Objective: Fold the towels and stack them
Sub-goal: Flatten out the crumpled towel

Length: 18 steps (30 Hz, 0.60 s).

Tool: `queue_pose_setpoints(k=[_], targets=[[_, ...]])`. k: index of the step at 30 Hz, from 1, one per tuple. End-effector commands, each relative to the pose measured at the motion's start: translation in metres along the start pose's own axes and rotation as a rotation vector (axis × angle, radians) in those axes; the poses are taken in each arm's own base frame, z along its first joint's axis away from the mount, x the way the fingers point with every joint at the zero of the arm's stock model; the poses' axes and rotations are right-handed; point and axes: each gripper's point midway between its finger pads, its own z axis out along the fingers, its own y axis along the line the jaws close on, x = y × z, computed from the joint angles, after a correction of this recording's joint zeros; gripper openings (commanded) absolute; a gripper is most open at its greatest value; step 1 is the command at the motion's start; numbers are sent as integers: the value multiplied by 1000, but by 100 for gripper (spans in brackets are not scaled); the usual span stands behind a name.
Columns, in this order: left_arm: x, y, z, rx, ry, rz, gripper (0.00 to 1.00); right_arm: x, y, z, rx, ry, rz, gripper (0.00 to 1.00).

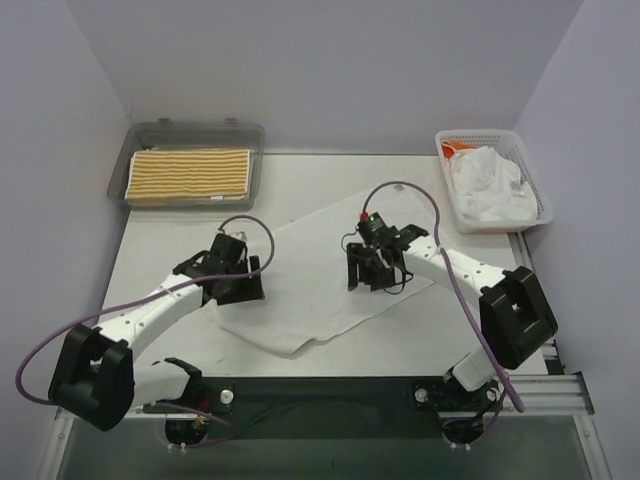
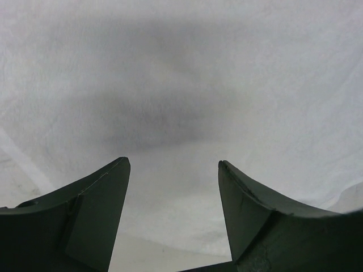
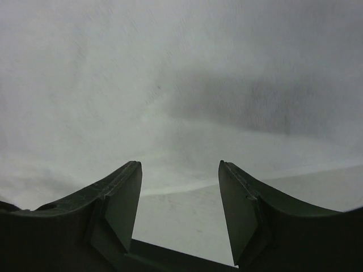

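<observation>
A plain white towel (image 1: 312,280) lies spread flat and skewed across the middle of the table. My left gripper (image 1: 236,284) hovers over its left edge, jaws open, with only white cloth (image 2: 181,102) below and nothing between the fingers. My right gripper (image 1: 372,270) is over the towel's right part, also open, and the cloth's edge (image 3: 187,184) runs just under its fingertips. A yellow-and-white striped towel (image 1: 190,175) lies folded in the grey tray (image 1: 192,134) at the back left. More white towels (image 1: 490,185) are bunched in the mesh basket (image 1: 535,190) at the back right.
An orange item (image 1: 456,149) shows in the basket's far corner. Purple cables loop off both arms. Walls close in the table on the left, back and right.
</observation>
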Motion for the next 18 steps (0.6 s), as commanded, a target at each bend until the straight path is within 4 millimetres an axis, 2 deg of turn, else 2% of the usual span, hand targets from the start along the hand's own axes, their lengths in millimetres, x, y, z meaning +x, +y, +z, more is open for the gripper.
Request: queue_pose_setpoints(k=[1, 3, 4, 6, 8, 9, 10, 11, 12, 13, 14, 15, 16, 17, 18], targets=[[5, 0, -21, 39, -40, -67, 74, 39, -9, 9, 31, 65, 76, 56], [18, 10, -27, 7, -24, -113, 77, 44, 0, 5, 2, 54, 34, 56], [15, 14, -35, 2, -67, -125, 77, 44, 8, 2, -16, 41, -15, 56], [17, 24, -44, -28, -88, -135, 77, 53, 37, -11, -70, 4, -222, 57], [7, 38, -56, -73, -139, -148, 77, 48, 55, -24, -72, -70, -406, 58], [2, 44, -61, -94, -156, -144, 79, 63, 77, -30, -101, -86, -532, 59], [-8, 50, -67, -108, -186, -158, 82, 61, 81, -33, -70, -124, -588, 59], [-16, 63, -71, -131, -202, -175, 82, 62, 94, -36, -84, -143, -672, 60], [-23, 69, -74, -133, -215, -191, 85, 75, 111, -39, -112, -145, -753, 60], [-31, 74, -79, -138, -237, -211, 90, 80, 119, -39, -107, -157, -812, 60], [-41, 89, -83, -166, -273, -246, 90, 80, 135, -39, -116, -171, -891, 59], [-48, 93, -86, -166, -292, -253, 91, 95, 150, -41, -138, -169, -961, 58], [-53, 94, -88, -153, -300, -256, 95, 98, 159, -42, -149, -174, -994, 58], [-64, 98, -93, -154, -327, -251, 97, 106, 166, -33, -155, -147, -1029, 57], [-69, 103, -95, -163, -340, -259, 97, 109, 179, -34, -178, -151, -1050, 56]])
